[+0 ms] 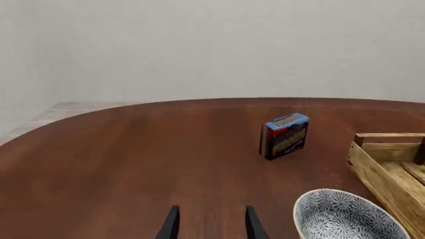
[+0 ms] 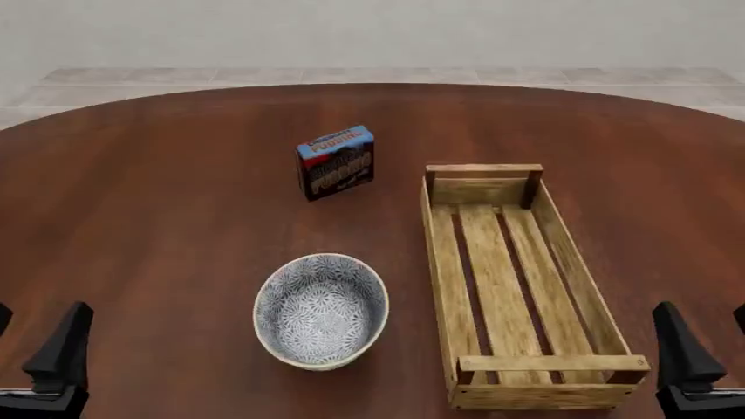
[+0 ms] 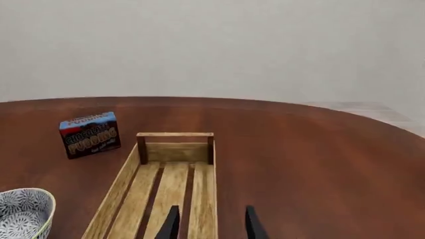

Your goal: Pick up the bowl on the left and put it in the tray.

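The blue-and-white floral bowl [image 2: 321,310] sits upright on the table, left of the tray's near half and apart from it. The tray [image 2: 435,253], a long crate of light wooden slats, lies lengthwise right of centre with nothing in it. My left gripper [image 2: 35,342] is open at the near left edge, well to the left of the bowl. My right gripper [image 2: 710,339] is open at the near right edge, beside the tray's near end. In the left wrist view the bowl [image 1: 345,219] lies off to one side of the open gripper [image 1: 210,221]. The right wrist view looks along the tray [image 3: 169,184].
A small blue-and-black pudding box [image 2: 337,162] stands upright behind the bowl, to the left of the tray's far end. The round dark wooden table [image 2: 174,201] spreads wide around everything. A pale tiled floor and a plain wall lie beyond it.
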{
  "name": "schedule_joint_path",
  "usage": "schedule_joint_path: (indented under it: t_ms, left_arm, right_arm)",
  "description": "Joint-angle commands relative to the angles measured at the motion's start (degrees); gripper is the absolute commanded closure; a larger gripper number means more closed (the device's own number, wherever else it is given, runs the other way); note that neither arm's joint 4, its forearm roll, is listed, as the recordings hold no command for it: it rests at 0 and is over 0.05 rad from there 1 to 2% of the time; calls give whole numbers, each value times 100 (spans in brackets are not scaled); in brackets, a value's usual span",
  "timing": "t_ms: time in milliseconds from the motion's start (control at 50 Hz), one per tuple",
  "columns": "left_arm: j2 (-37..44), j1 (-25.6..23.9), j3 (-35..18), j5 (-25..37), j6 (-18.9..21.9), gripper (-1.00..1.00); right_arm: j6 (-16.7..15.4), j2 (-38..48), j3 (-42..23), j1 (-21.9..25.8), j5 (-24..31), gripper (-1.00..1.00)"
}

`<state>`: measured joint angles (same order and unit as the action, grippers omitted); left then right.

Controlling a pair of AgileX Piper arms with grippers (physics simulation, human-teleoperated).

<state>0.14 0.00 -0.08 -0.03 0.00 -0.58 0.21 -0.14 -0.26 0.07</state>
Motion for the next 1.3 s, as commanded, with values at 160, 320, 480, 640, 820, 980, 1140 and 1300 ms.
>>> schedule_joint_path:
  t_ms: [160,320,480,640,820,980,1140,1300]
  left_arm:
    - [28,0,-16,-7,0,-100]
    - [28,0,-16,-7,0,-100]
    - [28,0,-16,-7,0,-100]
    - [28,0,-16,-7,0,-100]
    - [28,0,-16,-7,0,-100]
    - [28,0,-16,-7,0,-100]
    - [28,0,-16,-7,0,-100]
    - [28,0,-16,-7,0,-100]
  right_arm:
    - [8,-13,12,-258,275,-100]
    - [21,-19,13,-370,341,-100]
    - [79,-17,-241,-328,535,-100]
    - [28,20,-1127,-97,1305,-100]
    - [-268,650,-1751,256,1467,-100]
    - [-299,1531,-2248,847,1428,-100]
    - [-820,2289,-2595,1214,1152,-100]
    - [-1224,3084,-2911,1345,749,-100]
